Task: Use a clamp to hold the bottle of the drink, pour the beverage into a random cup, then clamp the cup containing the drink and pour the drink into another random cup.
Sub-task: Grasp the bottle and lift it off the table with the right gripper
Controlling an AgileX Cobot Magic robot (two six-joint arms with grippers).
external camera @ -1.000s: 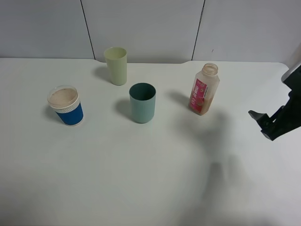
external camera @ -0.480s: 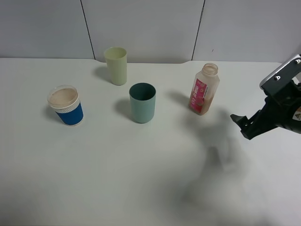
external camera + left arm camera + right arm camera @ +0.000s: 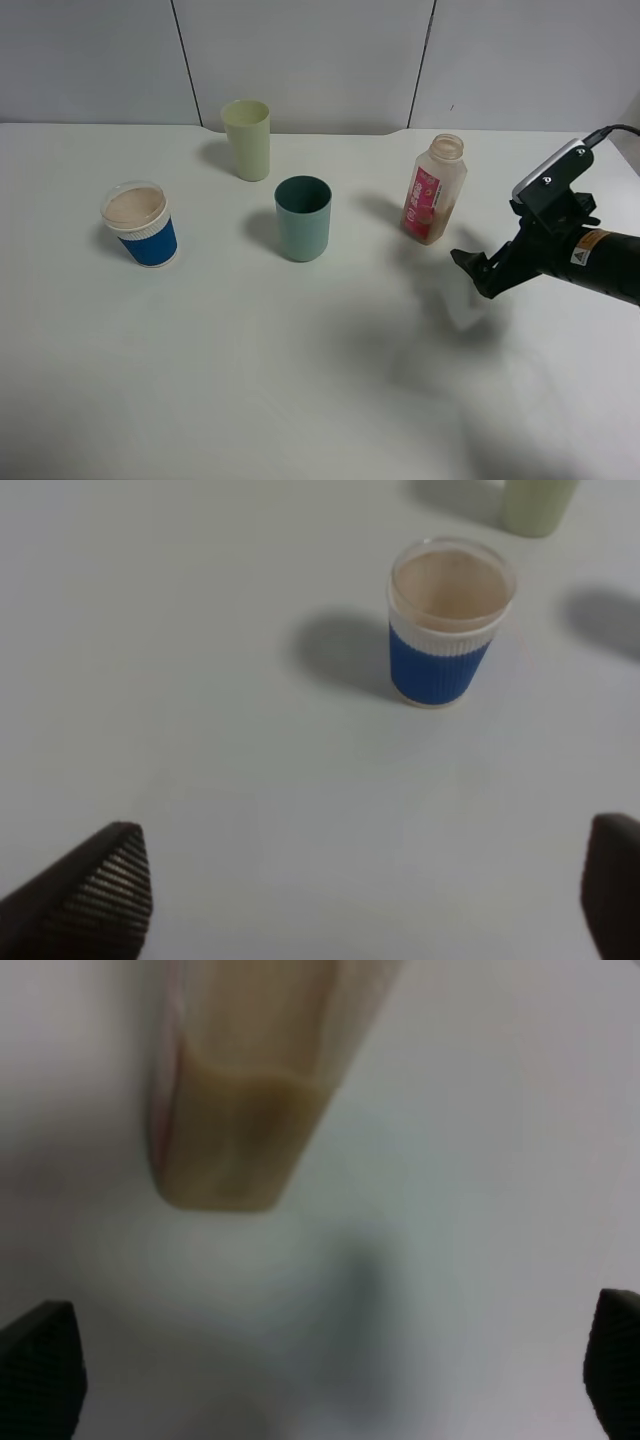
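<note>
Jaws wide w/ nothing btwn, the right end effector (image 3: 474,272) sits mid-right of the high view, tips aimed at the bottle (image 3: 434,190) just up-left of it. Prob. lining up a low side grip on the body, so the open neck points up until the pour. Bottle upright on the worktop (image 3: 300,380), right of centre, drink (image 3: 440,226) in its lower part. Teal cup (image 3: 303,218) at centre, near enough for a short tip. Blue cup (image 3: 140,224) far left; left end effector (image 3: 357,890) spread, empty, facing it.

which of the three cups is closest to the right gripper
The plain teal-green tumbler, middle of the three, sits closest to the right gripper; the pale yellow-green tumbler stands farther back-left and the blue cup farthest left.
</note>
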